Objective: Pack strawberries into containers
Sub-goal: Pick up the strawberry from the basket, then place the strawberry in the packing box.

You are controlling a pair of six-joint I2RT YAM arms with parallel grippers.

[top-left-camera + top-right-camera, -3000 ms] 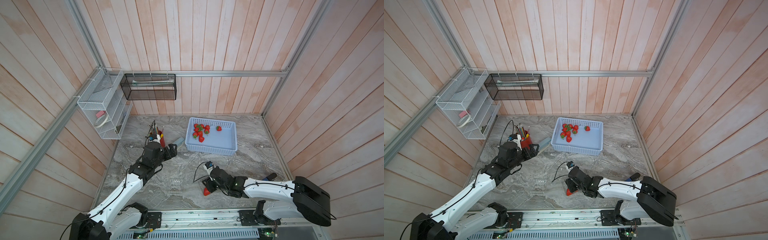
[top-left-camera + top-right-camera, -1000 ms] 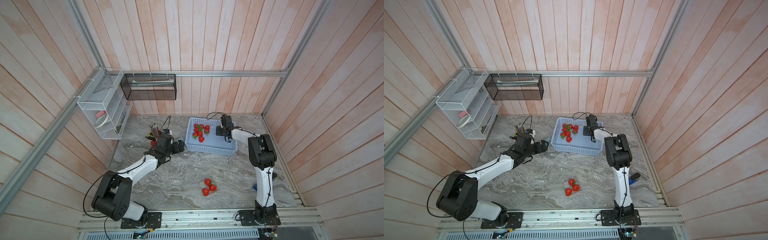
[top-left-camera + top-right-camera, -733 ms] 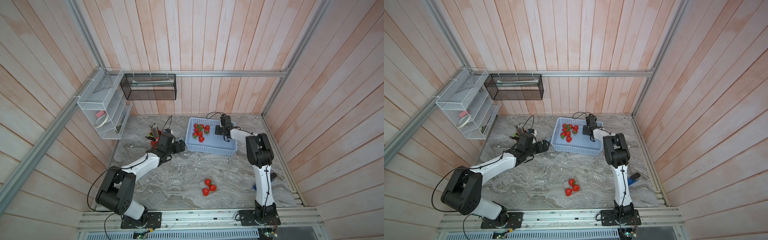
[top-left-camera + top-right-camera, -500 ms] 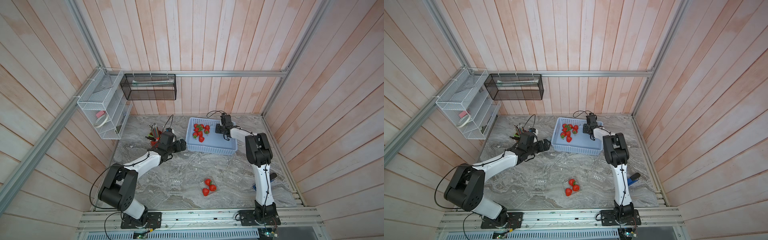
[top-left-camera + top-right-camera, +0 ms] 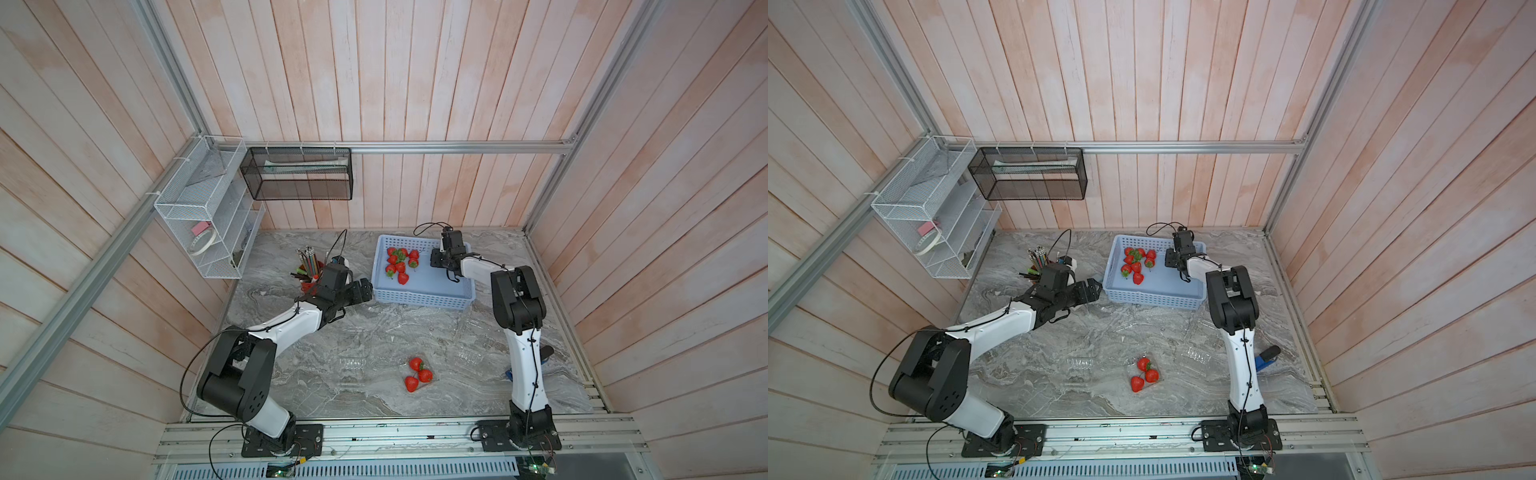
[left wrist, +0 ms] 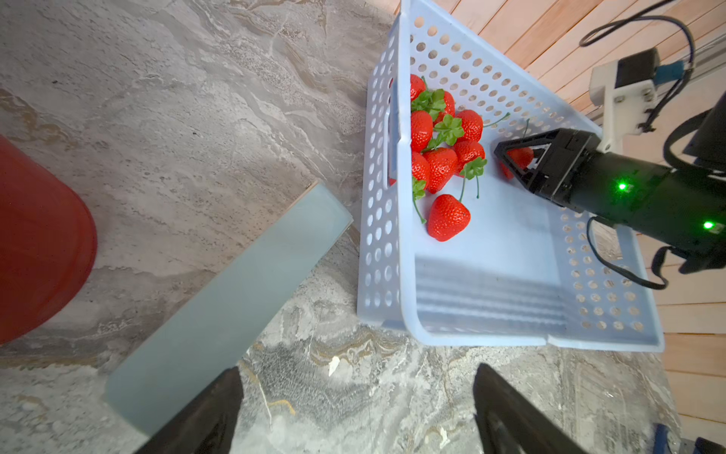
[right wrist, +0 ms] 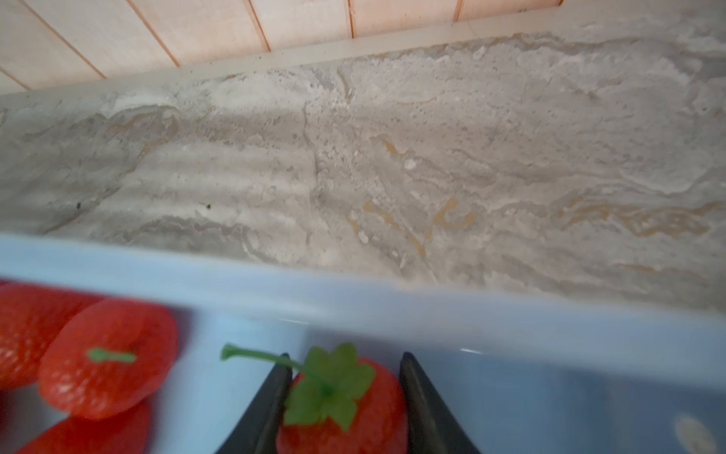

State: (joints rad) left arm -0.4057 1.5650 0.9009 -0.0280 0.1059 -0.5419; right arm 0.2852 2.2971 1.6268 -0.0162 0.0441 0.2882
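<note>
Left gripper (image 5: 365,289) released beside the blue basket (image 6: 396,275); right gripper (image 7: 345,357) grasping one strawberry (image 7: 353,424) inside it.
The left gripper hangs with jaws wide over the table (image 6: 196,118), just off the basket's corner, with a red cup (image 6: 39,243) to its side. Loose strawberries (image 6: 440,165) cluster just beside the right gripper. Three more berries (image 5: 419,372) lie in a clear container (image 5: 1129,369), well apart from both grippers.

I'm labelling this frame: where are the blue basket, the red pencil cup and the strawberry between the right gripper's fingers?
Blue basket (image 6: 491,340): left wrist view, on its rim.
Red pencil cup (image 6: 39,243): left wrist view, side wall.
Strawberry (image 7: 373,428): right wrist view, red body.
</note>
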